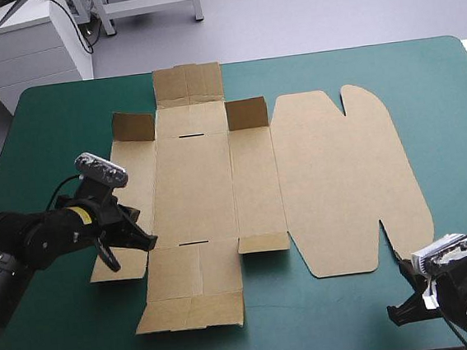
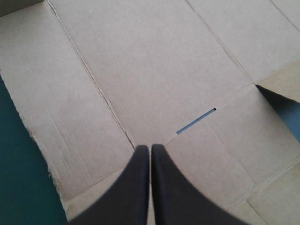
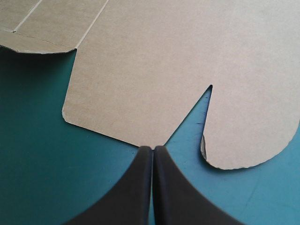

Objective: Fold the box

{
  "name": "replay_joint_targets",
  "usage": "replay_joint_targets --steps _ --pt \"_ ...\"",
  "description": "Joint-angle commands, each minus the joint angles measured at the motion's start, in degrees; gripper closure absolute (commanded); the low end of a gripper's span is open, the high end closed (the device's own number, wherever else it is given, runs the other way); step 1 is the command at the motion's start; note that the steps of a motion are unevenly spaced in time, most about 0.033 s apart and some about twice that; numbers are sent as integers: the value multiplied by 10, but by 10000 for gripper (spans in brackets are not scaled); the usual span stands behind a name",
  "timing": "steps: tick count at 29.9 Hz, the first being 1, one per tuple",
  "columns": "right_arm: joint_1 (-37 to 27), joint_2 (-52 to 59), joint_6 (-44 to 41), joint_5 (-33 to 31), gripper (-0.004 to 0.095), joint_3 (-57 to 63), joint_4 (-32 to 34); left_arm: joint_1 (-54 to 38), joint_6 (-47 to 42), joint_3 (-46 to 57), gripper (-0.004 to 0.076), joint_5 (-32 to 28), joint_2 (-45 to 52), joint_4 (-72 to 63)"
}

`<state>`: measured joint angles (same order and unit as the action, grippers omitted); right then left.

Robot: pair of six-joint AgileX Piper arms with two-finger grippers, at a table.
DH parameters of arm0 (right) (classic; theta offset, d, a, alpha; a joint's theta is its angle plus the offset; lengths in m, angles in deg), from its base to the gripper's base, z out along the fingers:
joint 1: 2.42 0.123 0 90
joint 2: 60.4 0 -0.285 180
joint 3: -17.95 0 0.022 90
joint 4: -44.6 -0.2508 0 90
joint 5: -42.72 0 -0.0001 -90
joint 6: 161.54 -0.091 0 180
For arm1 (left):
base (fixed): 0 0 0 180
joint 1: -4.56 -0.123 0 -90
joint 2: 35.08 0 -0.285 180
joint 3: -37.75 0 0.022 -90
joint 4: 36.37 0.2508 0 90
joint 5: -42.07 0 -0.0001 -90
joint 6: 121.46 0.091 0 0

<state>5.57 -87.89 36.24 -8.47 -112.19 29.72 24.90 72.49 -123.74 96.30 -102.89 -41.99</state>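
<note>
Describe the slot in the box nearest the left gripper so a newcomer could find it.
The brown box lies spread on the teal-green table. Its middle panel has a thin slot on the crease at each end. This slot is on the near crease, just ahead of the shut left gripper; its twin lies toward the table's far edge.

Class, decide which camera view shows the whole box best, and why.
The high view: the box lies spread out complete, every flap and the rounded lid in sight. The left wrist view shows only creased panels ahead of the left gripper; the right wrist view only the lid's notched edge.
</note>
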Motion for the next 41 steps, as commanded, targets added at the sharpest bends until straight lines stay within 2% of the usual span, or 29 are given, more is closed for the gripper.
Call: replay_joint_targets --steps 1,4,8,11,15,20,24,30,37,39,41 --pt "0 -5 3 32 912 -14 -4 -3 9 -57 707 -10 -37 -4" --pt "0 -5 3 34 912 -14 -4 -31 45 -84 707 2 -72 -40" --pt "0 -5 3 34 912 -14 -4 -127 113 -116 707 38 -105 -138" --pt "0 -5 3 34 912 -14 -4 -222 187 -130 707 90 -123 -235" --pt "0 -5 3 44 912 -11 -4 -356 287 -131 707 189 -150 -352" --pt "0 -5 3 49 912 -8 -5 -466 294 -131 707 196 -181 -407" --pt "0 -5 3 49 912 -8 -5 -503 294 -131 707 196 -201 -405" --pt "0 -5 3 49 912 -8 -5 -507 288 -126 707 196 -214 -310" --pt "0 -5 3 49 912 -8 -5 -507 286 -119 706 185 -276 -325" --pt "0 -5 3 49 912 -8 -5 -507 286 -119 675 192 -300 -342" --pt "0 -5 3 49 912 -8 -5 -507 286 -119 610 199 -322 -354"
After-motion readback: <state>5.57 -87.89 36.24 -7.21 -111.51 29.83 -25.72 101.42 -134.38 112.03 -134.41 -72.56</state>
